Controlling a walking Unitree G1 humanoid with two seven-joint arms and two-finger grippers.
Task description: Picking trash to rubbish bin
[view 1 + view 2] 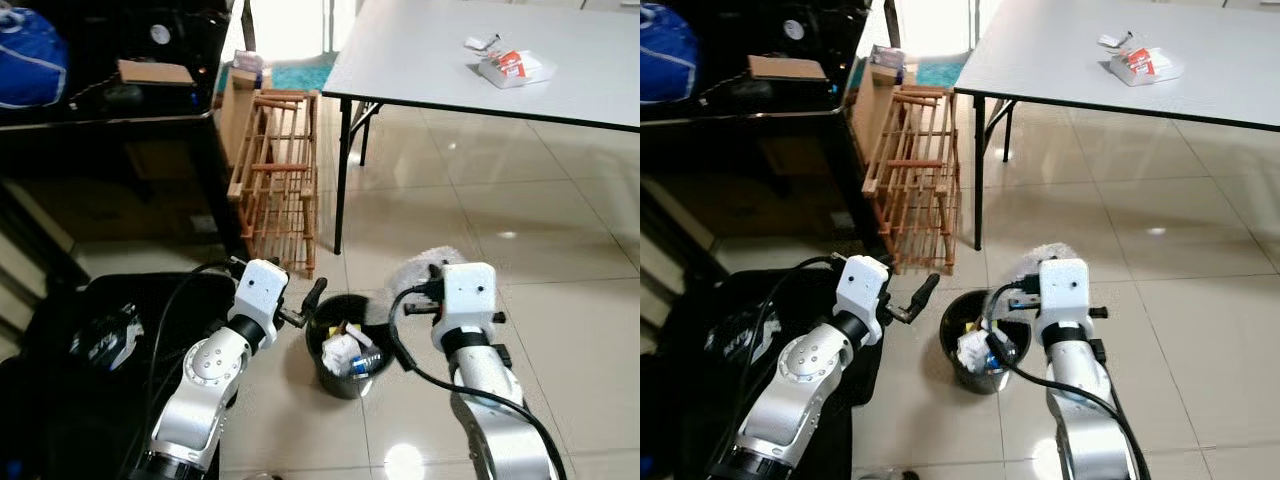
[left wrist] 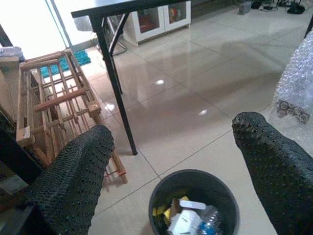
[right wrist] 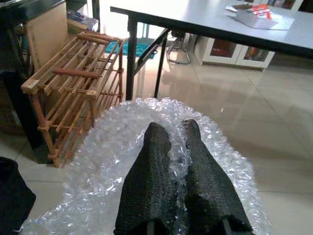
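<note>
Right pincer (image 3: pixel 182 147) pinches the bubble wrap (image 3: pixel 107 161) just beside the rubbish bin (image 1: pixel 345 345), evidently for dropping in. Left pincer (image 2: pixel 171 161) is spread and empty just left of the bin.

A round black plastic rubbish bin (image 1: pixel 345 375) stands on the tiled floor (image 1: pixel 560 270) between the two arms, with scraps inside. The left gripper (image 1: pixel 312 297) hovers at its left rim; the right gripper (image 3: pixel 182 181), just right of it, pinches a clear bubble-wrap sheet (image 3: pixel 117 161). Behind stands a slatted wooden rack (image 1: pixel 280 175), with a grey-topped surface (image 1: pixel 420 60) to its right carrying packets (image 1: pixel 510 66).
</note>
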